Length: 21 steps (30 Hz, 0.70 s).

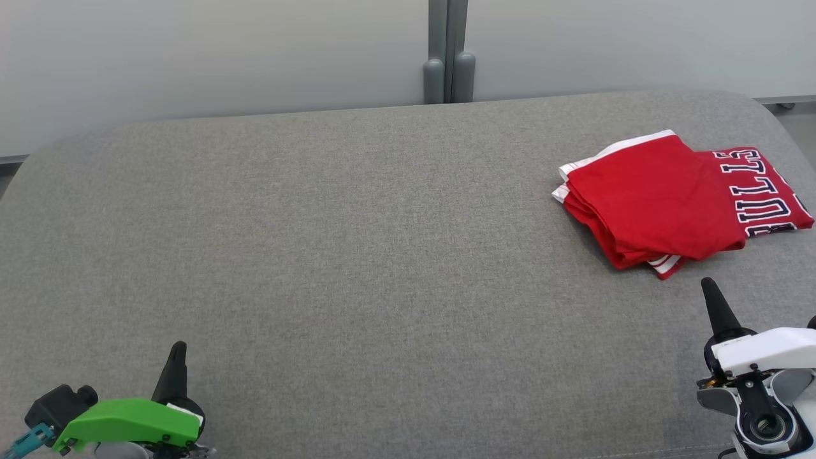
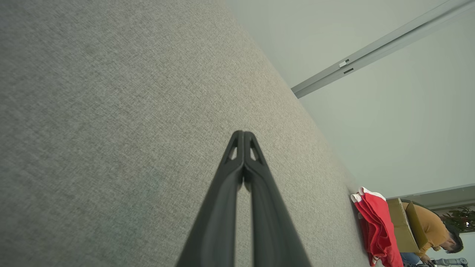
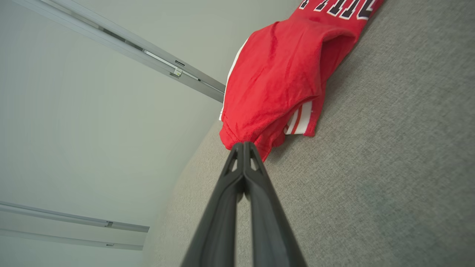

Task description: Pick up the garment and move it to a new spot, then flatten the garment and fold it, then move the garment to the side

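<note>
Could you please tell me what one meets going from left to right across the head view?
Left gripper, fingers shut → grey posts at the far wall → folded red garment.

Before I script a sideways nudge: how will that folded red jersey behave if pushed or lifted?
Likely floppy: the red jersey lies in soft, uneven layers, so a one-point lift would probably spill the folds open. Probably light, being thin cloth. A push may bunch it rather than slide it, since the grey woven surface looks grippy.
</note>
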{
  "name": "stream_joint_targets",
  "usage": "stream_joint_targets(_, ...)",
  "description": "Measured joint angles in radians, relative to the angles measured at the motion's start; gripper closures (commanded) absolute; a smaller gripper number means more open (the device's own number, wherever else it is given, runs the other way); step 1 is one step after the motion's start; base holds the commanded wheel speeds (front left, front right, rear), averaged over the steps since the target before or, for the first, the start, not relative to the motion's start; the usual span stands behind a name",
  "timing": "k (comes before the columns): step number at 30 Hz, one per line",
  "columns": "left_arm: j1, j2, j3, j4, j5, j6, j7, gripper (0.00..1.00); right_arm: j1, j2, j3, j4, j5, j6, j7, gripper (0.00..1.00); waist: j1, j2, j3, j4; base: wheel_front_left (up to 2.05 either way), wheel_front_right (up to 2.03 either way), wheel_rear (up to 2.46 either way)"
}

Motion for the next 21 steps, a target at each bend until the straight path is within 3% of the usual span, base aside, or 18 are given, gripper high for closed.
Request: stream_joint_targets(21,-0.021,-0.026,0.064,-0.007,-0.213,-0.051,0.069,1.0,-0.017,0.067,-0.08,0.001,0.188,0.049,0.062,1.0,0.0,0.0,-0.01,0.001,0.0,0.0,0.0)
